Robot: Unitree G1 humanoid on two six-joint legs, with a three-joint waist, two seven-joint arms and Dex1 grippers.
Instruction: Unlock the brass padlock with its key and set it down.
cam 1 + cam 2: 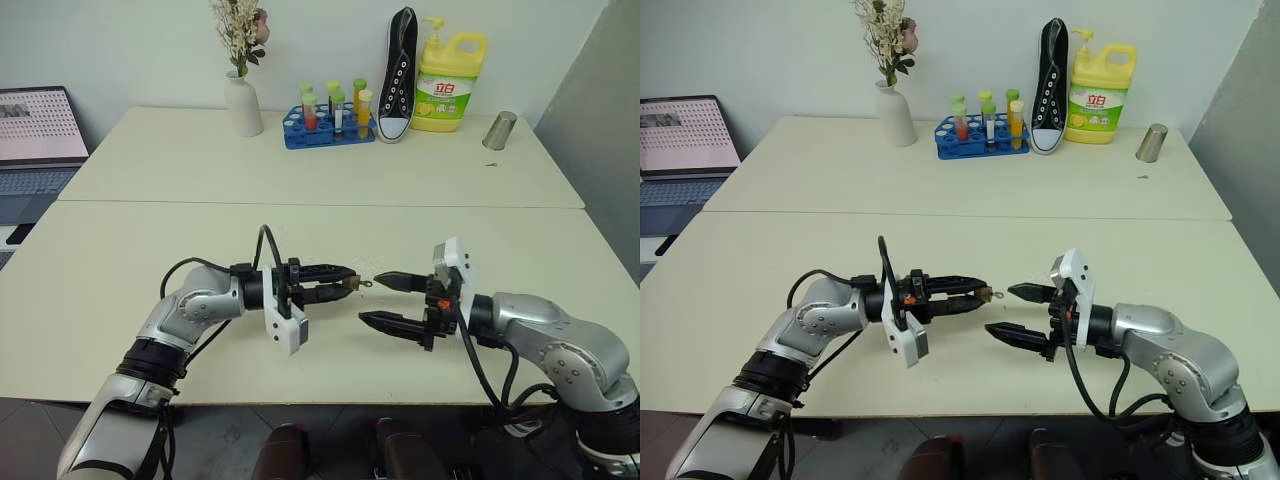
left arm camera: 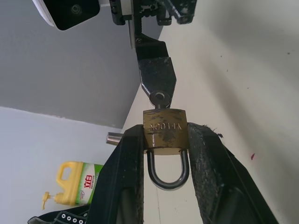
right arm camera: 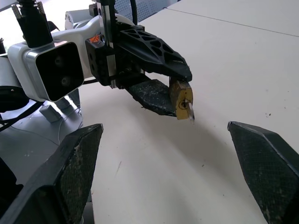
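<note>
Brass padlock sits pinched in the left gripper above the table, key protruding toward the wide-open right gripper, whose thick fingers could miss or dislodge the tiny key.

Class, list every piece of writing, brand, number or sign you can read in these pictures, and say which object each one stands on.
"YLLOCK", as best it reads, stamped and seen upside down: brass padlock, held in the left gripper.
"立白", red label: yellow detergent bottle.
Smaller print on that label: too small to read.
Laptop screen: rows of marks, too small to read.
Key, black sneaker, test-tube rack: no legible text.
</note>
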